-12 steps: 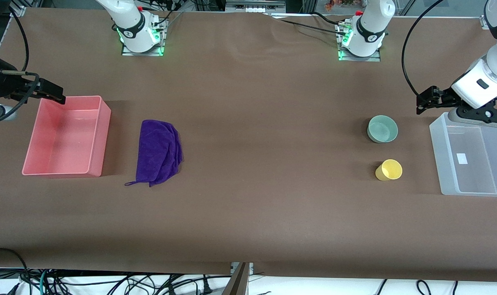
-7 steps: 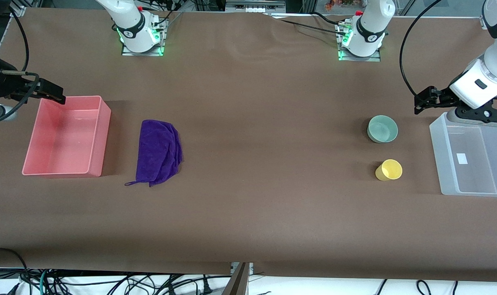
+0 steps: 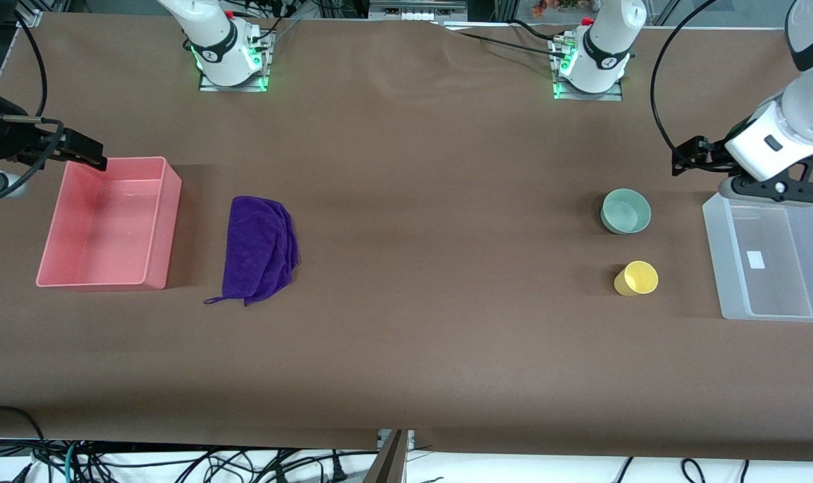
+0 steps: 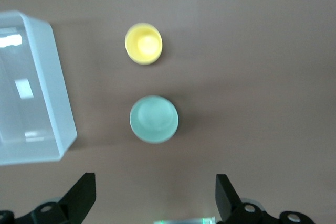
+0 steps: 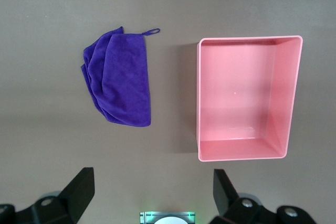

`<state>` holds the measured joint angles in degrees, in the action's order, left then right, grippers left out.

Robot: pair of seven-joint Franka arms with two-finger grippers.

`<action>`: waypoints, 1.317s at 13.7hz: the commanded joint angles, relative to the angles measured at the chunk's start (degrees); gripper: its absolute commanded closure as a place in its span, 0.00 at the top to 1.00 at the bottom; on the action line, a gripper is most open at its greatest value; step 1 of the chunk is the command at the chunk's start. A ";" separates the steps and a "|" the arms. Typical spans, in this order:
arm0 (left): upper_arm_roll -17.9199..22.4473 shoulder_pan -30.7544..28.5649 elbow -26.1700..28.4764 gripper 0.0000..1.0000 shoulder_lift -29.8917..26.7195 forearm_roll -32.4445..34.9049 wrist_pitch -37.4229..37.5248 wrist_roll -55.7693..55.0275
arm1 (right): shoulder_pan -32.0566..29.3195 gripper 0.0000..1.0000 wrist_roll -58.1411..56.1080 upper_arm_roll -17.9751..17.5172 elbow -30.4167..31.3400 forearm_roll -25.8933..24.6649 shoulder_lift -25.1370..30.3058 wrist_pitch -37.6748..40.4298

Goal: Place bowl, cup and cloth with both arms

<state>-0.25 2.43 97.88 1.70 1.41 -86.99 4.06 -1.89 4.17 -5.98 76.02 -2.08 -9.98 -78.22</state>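
Note:
The sage-green bowl point(image 3: 626, 211) stands upright near the left arm's end of the table. The yellow cup point(image 3: 636, 278) stands nearer the front camera than the bowl. The purple cloth point(image 3: 259, 248) lies crumpled beside the pink bin. My left gripper point(image 3: 687, 156) is open and empty, up over the table between the bowl and the clear bin. Its wrist view shows the bowl point(image 4: 154, 119) and cup point(image 4: 143, 43) ahead of the open left gripper point(image 4: 156, 198). My right gripper point(image 3: 84, 151) is open and empty over the pink bin's corner. Its wrist view shows the cloth point(image 5: 118, 82) past the open right gripper point(image 5: 153, 192).
An empty pink bin point(image 3: 172, 221) sits at the right arm's end and shows in the right wrist view point(image 5: 241, 93). An empty clear plastic bin point(image 3: 715, 255) sits at the left arm's end beside the bowl and cup, also in the left wrist view point(image 4: 58, 87).
My left gripper has shifted slightly toward the robot bases and the table's middle. The right arm, bowl, cup and cloth have not moved.

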 commanded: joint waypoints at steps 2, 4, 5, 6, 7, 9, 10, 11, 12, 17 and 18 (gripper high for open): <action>0.51 -1.55 2.20 1.00 2.34 -0.80 2.97 6.64 | -0.22 1.00 -0.31 0.00 -1.31 -0.12 -0.48 0.18; 0.60 -3.04 7.99 1.00 2.43 -0.35 -5.16 13.83 | -0.22 1.00 -0.57 -0.08 -1.22 -0.12 -0.56 0.18; 0.60 -4.44 10.98 1.00 2.52 -0.35 -9.91 18.05 | -0.22 1.00 -0.39 -0.08 -1.22 -0.12 -0.56 0.18; 0.51 -5.85 14.93 1.00 2.52 -0.35 -15.70 21.92 | -0.04 1.00 -0.31 -0.08 -1.22 -0.38 -1.17 0.18; 0.60 -6.12 18.80 1.00 2.52 -0.26 -21.24 24.57 | 0.04 1.00 -0.22 -0.26 -1.31 -0.73 -1.96 0.26; 0.60 -6.82 26.35 1.00 2.52 2.09 -32.31 26.08 | -0.04 1.00 -0.13 -0.08 -1.22 -0.73 -2.14 -0.26; 0.60 -6.83 29.96 1.00 2.52 3.59 -38.29 26.09 | -0.22 1.00 -0.13 0.00 -1.05 -0.73 -2.93 -0.70; 0.60 -6.83 33.13 1.00 2.95 4.04 -43.39 26.09 | -0.39 1.00 -0.13 0.01 -0.87 -0.56 -3.37 -0.88; 0.60 -6.92 35.07 1.00 4.61 4.13 -47.27 26.18 | -0.13 1.00 -0.13 0.01 -0.70 -0.47 -5.55 -1.05; 0.51 -8.59 40.44 0.97 14.37 4.39 -64.59 26.97 | 3.73 1.00 0.66 -0.35 6.83 0.15 -11.99 -10.15; 0.51 -8.59 40.80 0.70 15.43 4.39 -66.28 27.40 | 4.08 1.00 0.57 -0.52 10.52 0.15 -11.99 -14.63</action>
<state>0.52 -5.78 137.78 14.90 4.65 -149.30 30.28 1.12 4.33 -6.19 80.36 -2.04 -22.81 -86.95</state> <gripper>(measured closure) 0.026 0.000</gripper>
